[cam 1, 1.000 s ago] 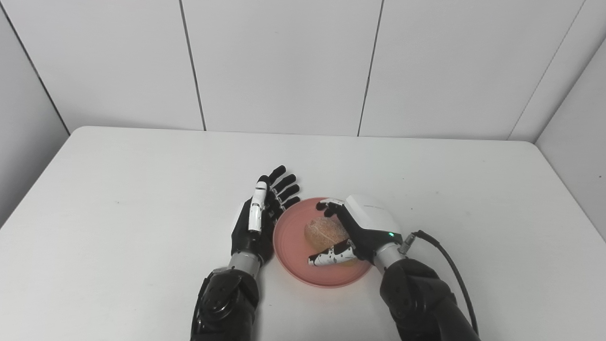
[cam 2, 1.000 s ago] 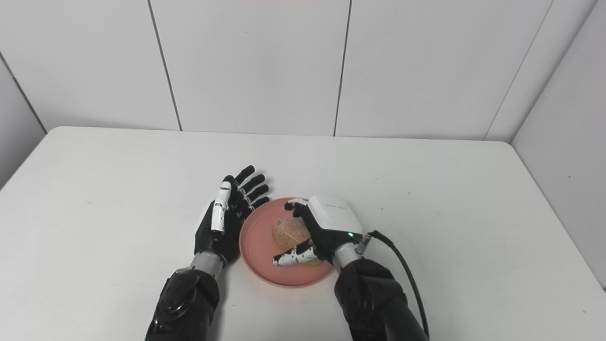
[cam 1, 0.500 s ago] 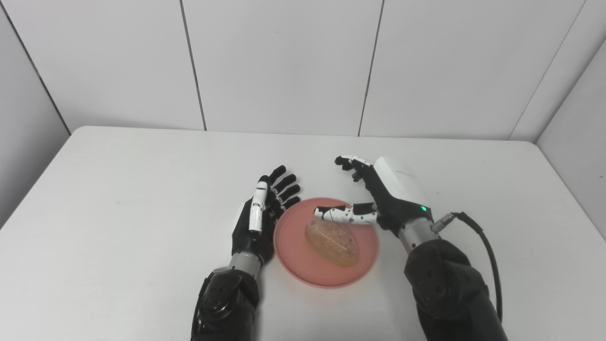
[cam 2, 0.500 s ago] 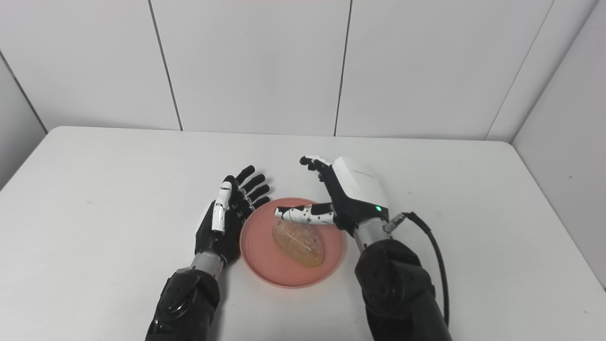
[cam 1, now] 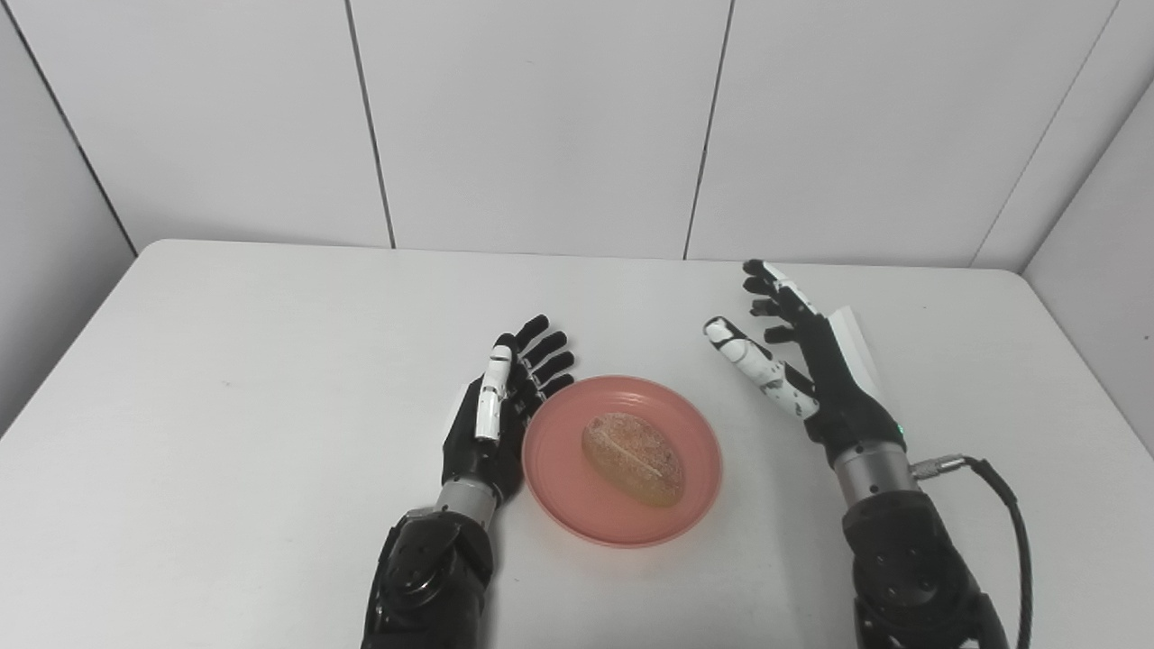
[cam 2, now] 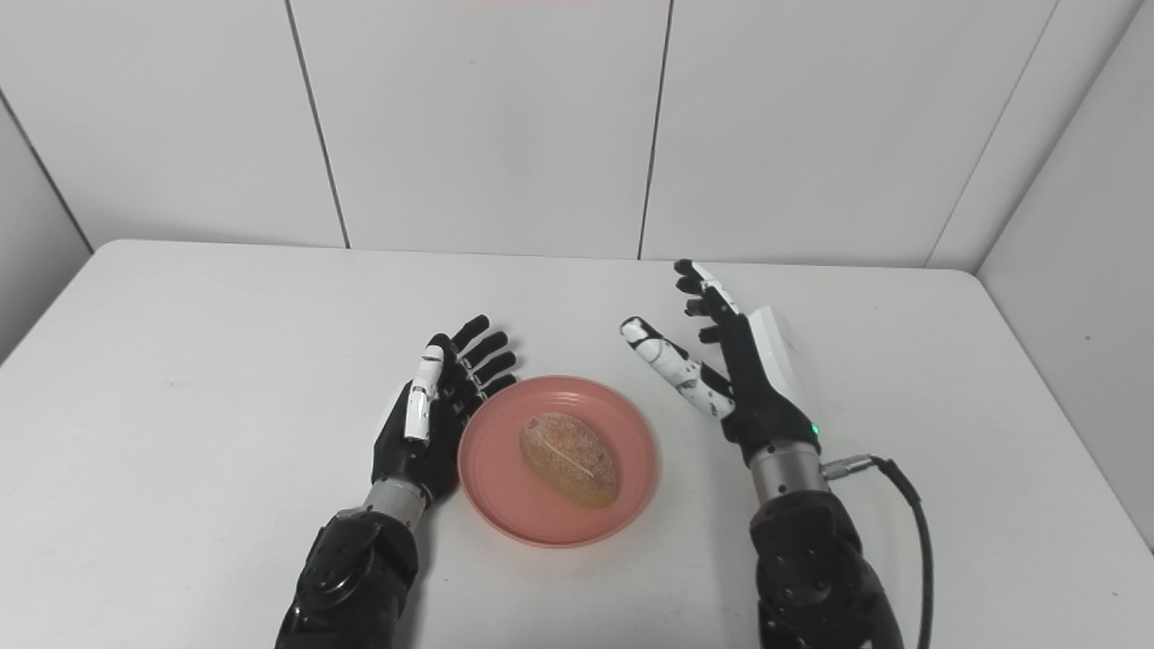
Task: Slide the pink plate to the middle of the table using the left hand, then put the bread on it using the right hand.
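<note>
Both hands stand empty, fingers spread. Left hand (cam 1: pixel 491 419) lies just beside the pink plate (cam 1: pixel 559 487), which sits near mid-bench with the bread (cam 1: pixel 632 458) on it. Bare bench (cam 1: pixel 225 379) surrounds it, edges well apart. Right hand (cam 1: pixel 807 370), closed over the bread a second ago, has lifted away rightward.

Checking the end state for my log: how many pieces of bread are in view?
1. The bread lies on the pink plate, between the open left hand and open right hand. Nothing looks hidden.
</note>
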### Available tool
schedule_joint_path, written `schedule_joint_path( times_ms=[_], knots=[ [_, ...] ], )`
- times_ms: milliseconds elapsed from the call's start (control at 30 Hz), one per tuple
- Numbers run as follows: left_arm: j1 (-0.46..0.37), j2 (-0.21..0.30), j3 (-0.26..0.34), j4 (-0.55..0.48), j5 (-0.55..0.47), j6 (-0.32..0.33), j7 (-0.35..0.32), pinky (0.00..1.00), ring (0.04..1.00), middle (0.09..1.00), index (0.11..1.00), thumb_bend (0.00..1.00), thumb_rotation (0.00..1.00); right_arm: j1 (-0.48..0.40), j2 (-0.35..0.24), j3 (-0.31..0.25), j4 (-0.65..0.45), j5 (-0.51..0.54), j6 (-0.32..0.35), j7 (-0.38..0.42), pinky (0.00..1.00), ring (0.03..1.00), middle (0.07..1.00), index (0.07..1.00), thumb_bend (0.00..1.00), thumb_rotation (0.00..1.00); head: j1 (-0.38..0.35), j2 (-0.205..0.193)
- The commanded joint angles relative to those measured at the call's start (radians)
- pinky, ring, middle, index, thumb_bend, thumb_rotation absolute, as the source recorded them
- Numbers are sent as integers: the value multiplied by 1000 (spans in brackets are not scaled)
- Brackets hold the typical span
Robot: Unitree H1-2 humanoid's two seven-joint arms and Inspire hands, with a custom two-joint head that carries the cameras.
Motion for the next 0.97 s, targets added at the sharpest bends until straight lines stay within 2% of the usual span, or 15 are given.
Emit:
schedule_joint_path(
  times_ms=[0,133,300,567,700,800,933],
  knots=[
    [42,10,3,50,9,55,10,816,824,838,829,400,1000,1,30,-40,9,133,-94,-45,839,905,911,896,527,1000,0,-1],
    [48,15,6,48,6,46,2,820,827,841,835,394,1000,51,39,-48,79,197,-194,-104,899,935,938,924,522,1000,-2,-17],
    [57,26,-6,41,26,27,-3,836,844,857,849,387,1000,84,41,-39,149,239,-281,-153,936,959,960,950,501,1000,-5,-27],
    [86,58,-33,14,75,-30,-15,887,892,903,894,393,1000,131,65,-22,182,337,-318,-170,948,977,967,966,396,1000,-5,-42],
    [104,71,-34,-6,81,-32,-18,901,903,912,902,395,1000,141,72,-10,211,366,-346,-176,951,973,962,959,371,1000,-4,-48],
    [114,78,-32,-15,79,-31,-20,903,907,915,903,395,1000,143,77,0,224,376,-360,-179,933,965,961,963,265,1000,-1,-52],
    [124,89,-25,-9,68,-35,-28,902,908,913,899,396,1000,147,80,17,224,371,-348,-182,916,966,964,962,227,1000,3,-58]
  ],
)
